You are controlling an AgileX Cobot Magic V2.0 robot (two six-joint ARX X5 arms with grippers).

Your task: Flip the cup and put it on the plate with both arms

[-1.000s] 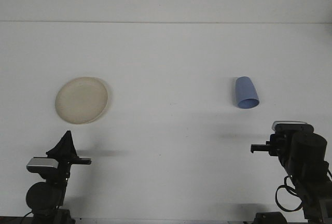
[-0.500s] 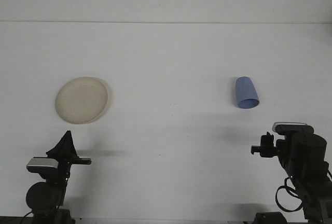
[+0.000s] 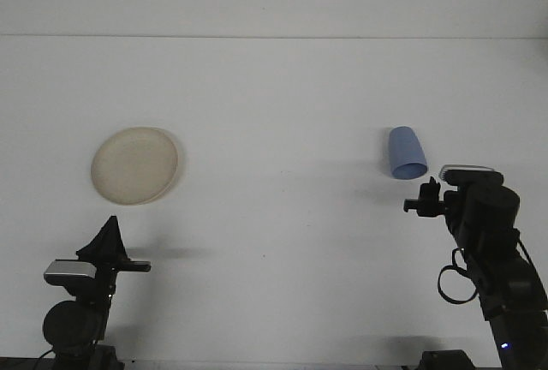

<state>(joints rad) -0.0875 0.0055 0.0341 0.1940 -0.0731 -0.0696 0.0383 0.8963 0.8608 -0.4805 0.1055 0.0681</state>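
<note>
A blue cup (image 3: 407, 152) lies on its side on the white table at the right, its mouth toward the camera. A cream plate (image 3: 135, 164) rests flat at the left. My right gripper (image 3: 423, 200) hovers just below and slightly right of the cup, not touching it. My left gripper (image 3: 108, 237) stays low at the front left, below the plate, pointing up; its tips look pressed together with nothing held.
The white table (image 3: 274, 113) stretches back to a pale wall. A cable loops by the right arm's wrist.
The right arm has risen and shifted left toward the cup. The left arm, cup and plate have not moved.
</note>
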